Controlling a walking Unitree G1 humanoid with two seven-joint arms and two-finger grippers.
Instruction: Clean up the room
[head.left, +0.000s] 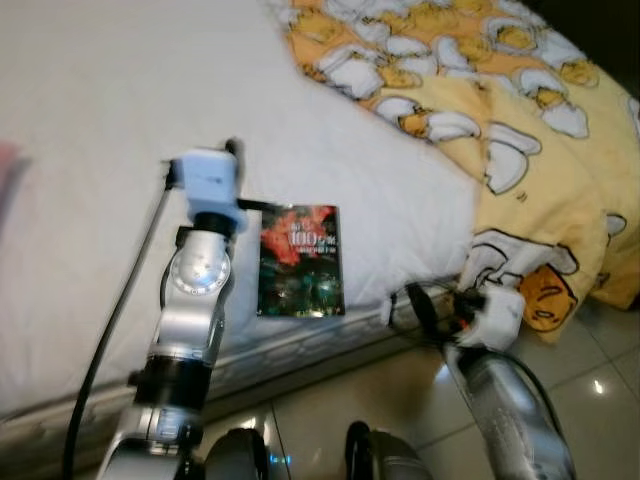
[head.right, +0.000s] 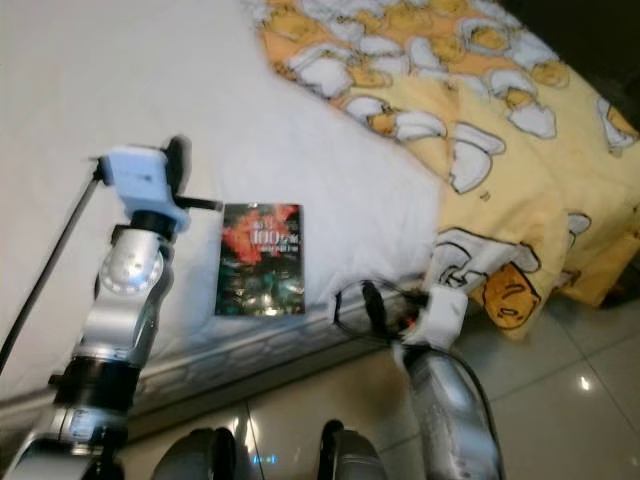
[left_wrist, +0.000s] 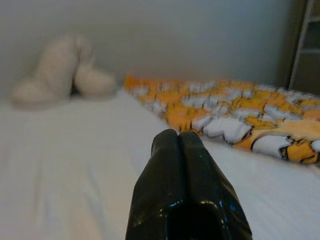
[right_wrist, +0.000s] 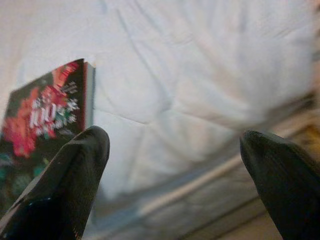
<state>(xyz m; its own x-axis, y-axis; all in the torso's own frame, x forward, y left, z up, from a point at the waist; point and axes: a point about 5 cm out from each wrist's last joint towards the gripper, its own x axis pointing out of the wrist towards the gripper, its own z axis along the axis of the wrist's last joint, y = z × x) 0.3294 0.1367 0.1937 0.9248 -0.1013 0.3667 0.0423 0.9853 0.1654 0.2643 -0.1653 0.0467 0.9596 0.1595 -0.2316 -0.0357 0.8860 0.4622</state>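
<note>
A book (head.left: 300, 262) with a dark cover and red print lies flat on the white bed (head.left: 100, 120), close to its front edge. My left gripper (left_wrist: 177, 136) is raised over the bed just left of the book, and its two black fingers are pressed together with nothing in them. My right gripper (right_wrist: 175, 137) hangs low at the mattress edge, to the right of the book (right_wrist: 40, 125). It is open, and its fingers (head.left: 412, 300) point at the side of the bed.
A yellow blanket (head.left: 500, 80) with a white cartoon print covers the right part of the bed and drapes over its corner. Pale pillows (left_wrist: 65, 67) lie at the head of the bed. Shiny floor tiles (head.left: 350, 390) run below the mattress edge. A shelf (left_wrist: 305, 45) stands beyond the blanket.
</note>
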